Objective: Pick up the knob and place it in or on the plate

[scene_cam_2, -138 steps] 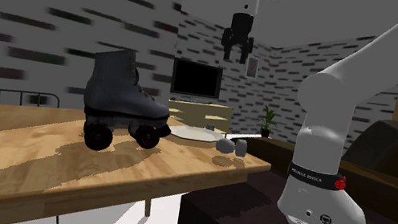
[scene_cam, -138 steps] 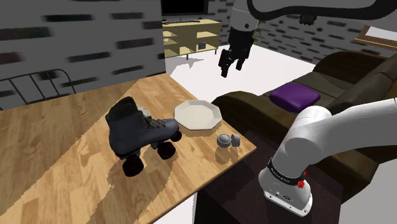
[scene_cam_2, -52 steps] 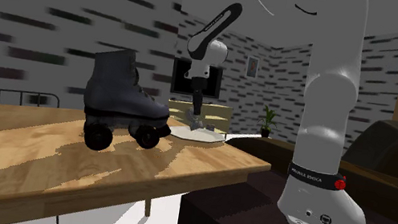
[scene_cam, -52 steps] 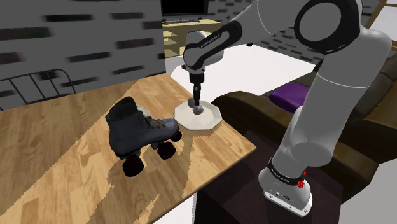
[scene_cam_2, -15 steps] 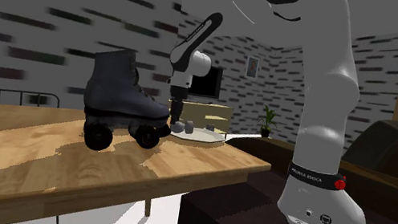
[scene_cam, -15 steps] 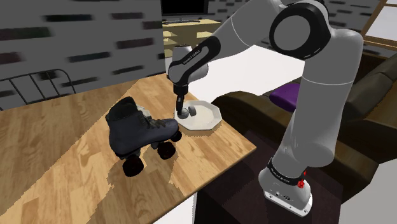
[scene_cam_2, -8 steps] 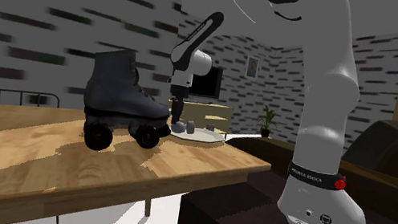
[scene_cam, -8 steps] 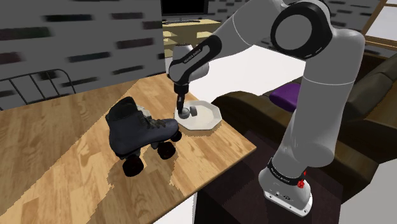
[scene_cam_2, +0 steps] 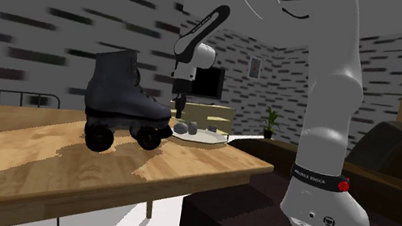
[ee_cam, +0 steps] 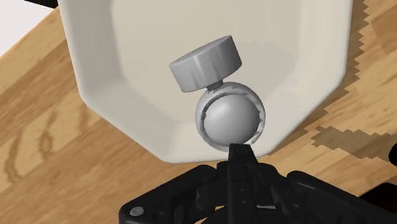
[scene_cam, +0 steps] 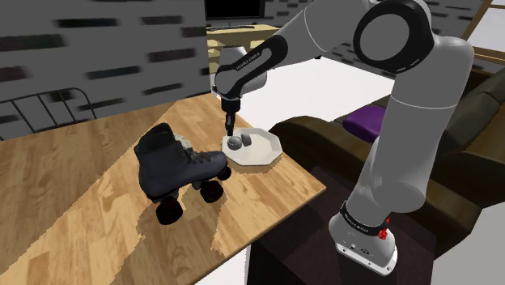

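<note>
A grey knob [scene_cam: 239,142] with a round ball end and a flat disc end lies on its side on the white octagonal plate [scene_cam: 265,151], near the edge closest to the skate. It also rests on the plate [scene_cam_2: 209,140] as the knob [scene_cam_2: 183,128] in the second exterior view. My black gripper [scene_cam: 229,128] hangs just above the knob, pointing down, clear of it. In the wrist view the gripper [ee_cam: 239,151] has its fingers met on nothing, with the knob [ee_cam: 216,95] beyond them on the plate [ee_cam: 146,57].
A dark roller skate [scene_cam: 174,166] stands on the wooden table [scene_cam: 89,210] right beside the plate. The table's edge [scene_cam: 311,194] runs close past the plate. A brown sofa with a purple cushion [scene_cam: 374,121] lies beyond it.
The fingers, open around the knob a second ago, have closed together on nothing. The gripper has lifted a little straight up, and the knob stays on the plate.
</note>
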Robot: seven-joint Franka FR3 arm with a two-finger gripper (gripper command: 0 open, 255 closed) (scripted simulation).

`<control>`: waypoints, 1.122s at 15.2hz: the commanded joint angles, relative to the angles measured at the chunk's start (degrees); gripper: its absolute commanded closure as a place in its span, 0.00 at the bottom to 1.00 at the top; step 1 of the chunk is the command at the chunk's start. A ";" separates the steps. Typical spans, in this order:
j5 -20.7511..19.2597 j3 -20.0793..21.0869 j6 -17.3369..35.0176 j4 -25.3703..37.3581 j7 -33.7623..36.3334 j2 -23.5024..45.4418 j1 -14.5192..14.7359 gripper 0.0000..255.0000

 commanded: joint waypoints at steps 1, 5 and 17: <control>0.00 0.00 0.00 -0.01 0.00 0.02 0.00 0.00; -16.59 -0.17 3.26 -4.75 -3.68 -0.24 3.38 0.00; -16.41 -0.37 8.00 -6.04 -3.85 3.17 2.85 0.00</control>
